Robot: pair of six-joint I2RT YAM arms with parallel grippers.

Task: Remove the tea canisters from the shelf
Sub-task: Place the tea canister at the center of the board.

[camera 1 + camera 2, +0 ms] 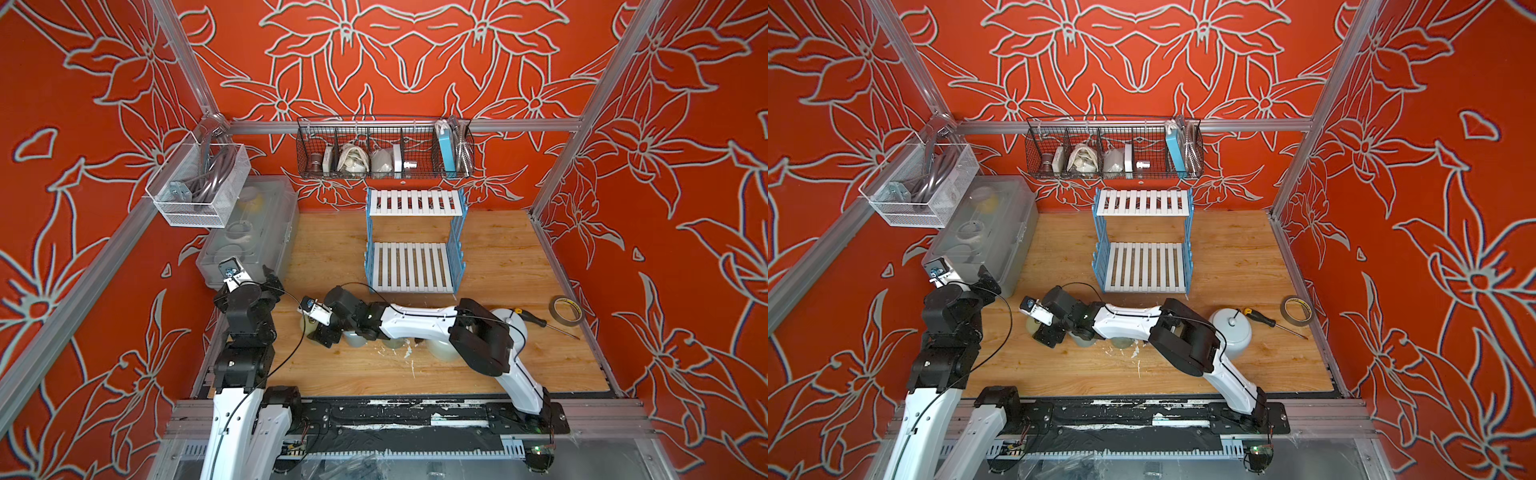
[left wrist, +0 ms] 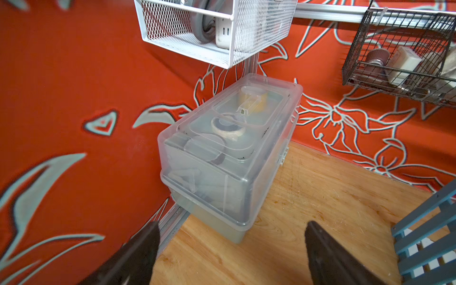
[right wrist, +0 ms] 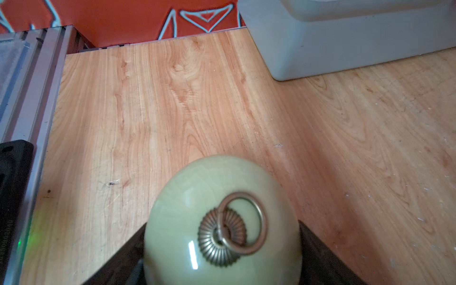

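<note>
Straddling the small olive-green ceramic jar with a metal ring on its lid (image 3: 209, 197), the two dark fingers (image 3: 320, 251) of my right gripper (image 3: 222, 225) stand one on each side of it, meeting its outline. Whether they press it I cannot tell. The jar stands on the light wooden table (image 3: 172, 98), off the white-slatted shelf with light-blue picket sides (image 1: 1144, 266) and at about 8 o'clock from it in both top views.

There my wrist covers all but a pale sliver of the jar (image 1: 1030, 326). Only the right wrist view gives the ring, the fluted rosette and the crackled glaze. A top view alone shows the big rounded white jar (image 1: 1231, 328), at 4 o'clock from the shelf.

My left gripper (image 2: 233, 224) has its fingers spread wide on air, facing the clear plastic lidded box (image 2: 229, 153).

The print on the brown tape roll (image 1: 566, 313) is too small to read.
</note>
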